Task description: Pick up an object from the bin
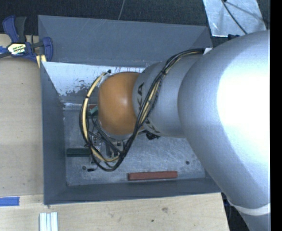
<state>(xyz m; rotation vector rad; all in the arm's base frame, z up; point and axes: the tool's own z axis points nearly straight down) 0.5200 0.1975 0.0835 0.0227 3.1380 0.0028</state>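
My gripper (102, 150) sits low under the orange wrist cover (115, 102), up and left of the red-brown bar (152, 175), just beside a dark green flat piece (76, 152); I cannot tell whether it is apart or together. Closing blind, I risk shoving that piece off or snagging the cables (107, 166). The scuffed grey bin (179, 153) slopes in tightly.

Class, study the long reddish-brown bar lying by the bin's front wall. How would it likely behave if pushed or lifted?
The reddish-brown bar has straight edges, so it is probably stiff. It lies flat and looks thin, so it would likely slide, not roll. Close to the front wall, a push might jam it there.
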